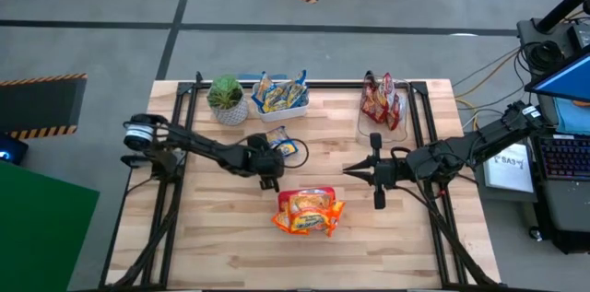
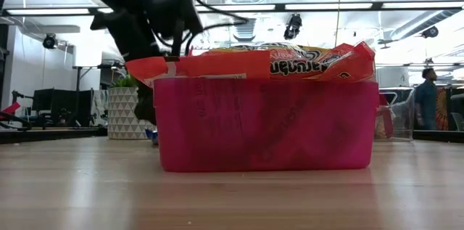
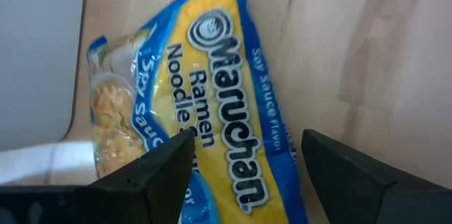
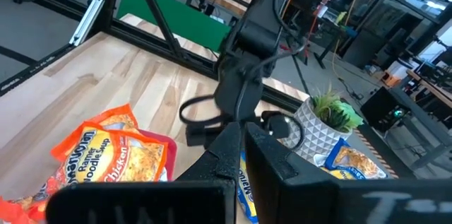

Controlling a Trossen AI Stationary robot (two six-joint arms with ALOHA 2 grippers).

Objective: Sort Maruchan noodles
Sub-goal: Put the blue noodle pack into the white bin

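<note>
Left gripper (image 1: 269, 181) open over blue-and-yellow packet (image 3: 212, 104) on table (image 1: 184, 246). Right gripper (image 1: 350, 170) closed, empty, mid-table.

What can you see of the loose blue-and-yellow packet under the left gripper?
The blue-and-yellow packet is a flat, crinkly plastic Maruchan Ramen Noodle pack, soy sauce flavor, yellow face with blue edges. It lies face up on the wooden table, just in front of the white bin. The left gripper is open above it, fingers apart, not gripping it.

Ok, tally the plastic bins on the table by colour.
Pink rectangular plastic bin: 1
White rectangular plastic bin: 1
Clear rectangular plastic bin: 1
Total: 3
</note>
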